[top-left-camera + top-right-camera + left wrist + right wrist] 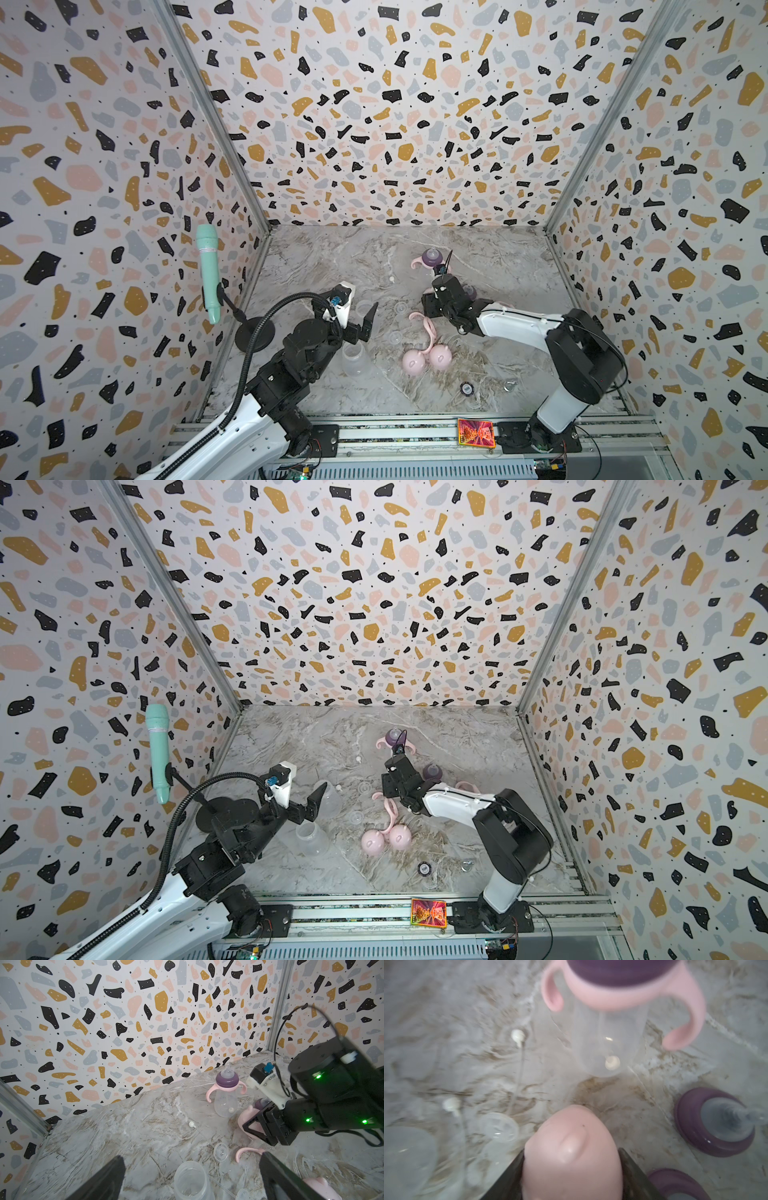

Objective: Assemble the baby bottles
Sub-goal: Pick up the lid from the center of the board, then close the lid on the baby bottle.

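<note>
bottle (pixel 226 1103), collared and handled, stands upright and uncapped at the back of the table (pixel 316 257). right gripper (pixel 571 1156) clenches the pink cap (pixel 566 1126) near it; a tilted cap could knock it over or slip loose. left gripper (pixel 192 1159) gapes, empty.

Both top views high in front, looking down over the whole table (pixel 332 257); wrist views low, close, sharing the handled bottle (pixel 225 1103).
</note>
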`<state>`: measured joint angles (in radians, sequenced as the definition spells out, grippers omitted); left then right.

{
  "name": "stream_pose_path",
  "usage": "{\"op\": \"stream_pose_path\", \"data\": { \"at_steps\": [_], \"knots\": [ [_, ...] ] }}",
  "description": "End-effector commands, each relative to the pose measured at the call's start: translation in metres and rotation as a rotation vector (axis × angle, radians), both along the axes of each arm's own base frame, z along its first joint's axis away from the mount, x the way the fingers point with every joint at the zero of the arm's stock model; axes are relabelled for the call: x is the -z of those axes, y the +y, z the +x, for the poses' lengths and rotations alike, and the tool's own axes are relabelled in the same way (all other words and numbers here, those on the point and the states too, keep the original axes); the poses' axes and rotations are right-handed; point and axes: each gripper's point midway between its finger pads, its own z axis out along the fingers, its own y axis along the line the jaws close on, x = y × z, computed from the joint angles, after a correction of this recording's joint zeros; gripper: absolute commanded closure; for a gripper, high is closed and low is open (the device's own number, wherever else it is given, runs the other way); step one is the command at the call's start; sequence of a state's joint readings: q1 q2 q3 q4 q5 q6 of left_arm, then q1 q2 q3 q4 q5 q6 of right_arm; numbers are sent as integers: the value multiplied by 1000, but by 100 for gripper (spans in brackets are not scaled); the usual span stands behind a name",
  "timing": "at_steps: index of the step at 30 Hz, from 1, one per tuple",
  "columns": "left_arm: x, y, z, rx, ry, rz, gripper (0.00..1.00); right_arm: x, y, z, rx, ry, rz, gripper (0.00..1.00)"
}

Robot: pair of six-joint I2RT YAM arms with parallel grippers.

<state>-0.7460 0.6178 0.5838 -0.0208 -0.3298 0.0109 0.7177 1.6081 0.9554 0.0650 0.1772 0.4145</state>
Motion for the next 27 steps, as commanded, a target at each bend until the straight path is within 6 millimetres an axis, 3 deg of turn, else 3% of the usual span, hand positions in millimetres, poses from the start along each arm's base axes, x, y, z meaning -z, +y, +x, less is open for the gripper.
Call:
{"op": "stream_pose_path", "data": {
  "at_steps": [1,4,6,11,14,19,27],
  "knots": [
    [-16,-1,1,4,-43,-29,0,-39,12,-24,-179,-22,39,53],
    [-17,-2,1,7,-43,-30,0,-70,15,-36,-285,-31,101,55],
    [-16,-2,2,7,-41,-28,0,-95,8,-33,-285,-57,144,61],
    [-16,-3,1,13,-45,-38,0,-146,-17,4,-220,-163,158,64],
    [-15,-2,0,13,-46,-36,0,-165,-26,31,-198,-195,129,64],
    [-17,2,0,-7,-64,-47,0,-168,-28,68,-200,-175,41,64],
    [-17,7,1,-29,-73,-33,0,-150,-17,107,-235,-121,-46,65]
  ]
}}
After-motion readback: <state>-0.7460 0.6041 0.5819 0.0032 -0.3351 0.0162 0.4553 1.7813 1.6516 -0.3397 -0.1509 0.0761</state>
